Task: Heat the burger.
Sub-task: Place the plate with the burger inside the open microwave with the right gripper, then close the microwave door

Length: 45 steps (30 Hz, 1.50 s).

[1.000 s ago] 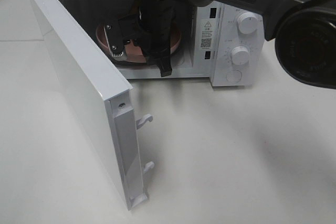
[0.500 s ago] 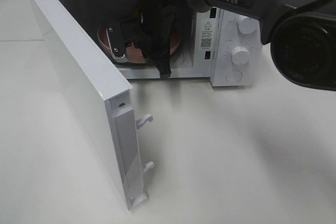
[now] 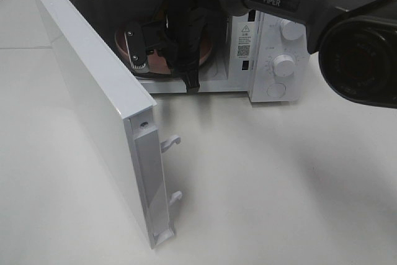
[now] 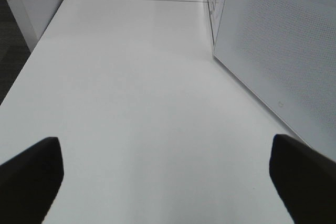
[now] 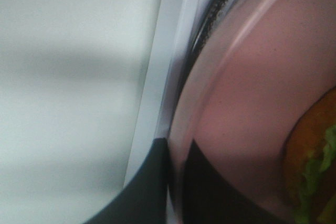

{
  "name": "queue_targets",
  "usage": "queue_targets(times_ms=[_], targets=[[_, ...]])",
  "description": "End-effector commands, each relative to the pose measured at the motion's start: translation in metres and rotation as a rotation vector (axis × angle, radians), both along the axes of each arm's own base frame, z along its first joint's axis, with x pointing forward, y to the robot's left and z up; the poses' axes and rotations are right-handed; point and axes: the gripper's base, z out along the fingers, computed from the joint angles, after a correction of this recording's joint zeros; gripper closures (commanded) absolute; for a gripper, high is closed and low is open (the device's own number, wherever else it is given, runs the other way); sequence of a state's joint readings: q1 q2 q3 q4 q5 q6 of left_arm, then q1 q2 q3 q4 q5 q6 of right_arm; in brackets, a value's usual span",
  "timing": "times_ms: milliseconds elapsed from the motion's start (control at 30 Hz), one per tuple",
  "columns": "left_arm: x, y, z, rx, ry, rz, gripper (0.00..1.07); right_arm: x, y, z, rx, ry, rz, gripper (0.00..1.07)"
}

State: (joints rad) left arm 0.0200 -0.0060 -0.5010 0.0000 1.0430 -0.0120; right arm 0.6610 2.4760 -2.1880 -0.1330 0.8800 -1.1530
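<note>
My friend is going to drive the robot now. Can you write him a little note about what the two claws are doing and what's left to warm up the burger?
Right gripper: shut on the rim of the pink plate, reaching inside the microwave.
Left gripper: open, empty, above the table.
The burger is on the plate. The door is wide open.
Done: plate is in the microwave; I can't tell if it is set down.
Left: let go, pull the arm out, shut the door, turn the dials.

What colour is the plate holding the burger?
Pink; the right wrist view shows the plate best.
</note>
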Motion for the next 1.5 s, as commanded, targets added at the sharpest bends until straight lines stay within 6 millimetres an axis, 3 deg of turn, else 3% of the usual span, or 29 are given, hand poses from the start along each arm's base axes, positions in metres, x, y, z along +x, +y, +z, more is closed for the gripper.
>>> queue_targets(times_ms=[33, 167, 267, 300, 400, 467, 500, 567, 733, 800, 1500], targets=[[-0.002, -0.001, 0.000, -0.010, -0.021, -0.004, 0.04, 0.005, 0.001, 0.014, 0.029, -0.068, 0.001, 1.07], [-0.002, -0.001, 0.000, -0.010, -0.021, -0.004, 0.04, 0.005, 0.001, 0.014, 0.036, -0.064, -0.011, 1.07], [-0.002, -0.001, 0.000, -0.010, -0.021, -0.004, 0.04, 0.005, 0.001, 0.013, 0.041, -0.061, -0.013, 0.98], [-0.002, -0.001, 0.000, -0.010, -0.021, -0.004, 0.04, 0.005, 0.001, 0.013, 0.042, -0.056, -0.018, 0.91], [-0.002, -0.001, 0.000, -0.010, -0.021, -0.004, 0.04, 0.004, 0.001, 0.013, 0.043, -0.054, -0.018, 0.86], [-0.002, -0.001, 0.000, -0.010, -0.021, -0.004, 0.04, 0.002, 0.001, 0.012, 0.040, -0.033, -0.022, 0.66], [-0.002, -0.001, 0.000, -0.010, -0.021, -0.004, 0.04, 0.002, 0.001, 0.012, 0.040, -0.033, -0.022, 0.66], [-0.002, -0.001, 0.000, -0.010, -0.021, -0.004, 0.04, 0.001, 0.001, 0.012, 0.040, -0.013, -0.029, 0.52], [-0.002, -0.001, 0.000, -0.010, -0.021, -0.004, 0.04, -0.001, 0.003, 0.012, 0.055, -0.001, -0.042, 0.41], [-0.002, -0.001, 0.000, -0.010, -0.021, -0.004, 0.04, -0.001, 0.004, 0.017, 0.070, -0.008, -0.046, 0.29], [-0.002, -0.001, 0.000, -0.010, -0.021, -0.004, 0.04, -0.013, -0.001, 0.032, 0.052, 0.083, -0.084, 0.28]])
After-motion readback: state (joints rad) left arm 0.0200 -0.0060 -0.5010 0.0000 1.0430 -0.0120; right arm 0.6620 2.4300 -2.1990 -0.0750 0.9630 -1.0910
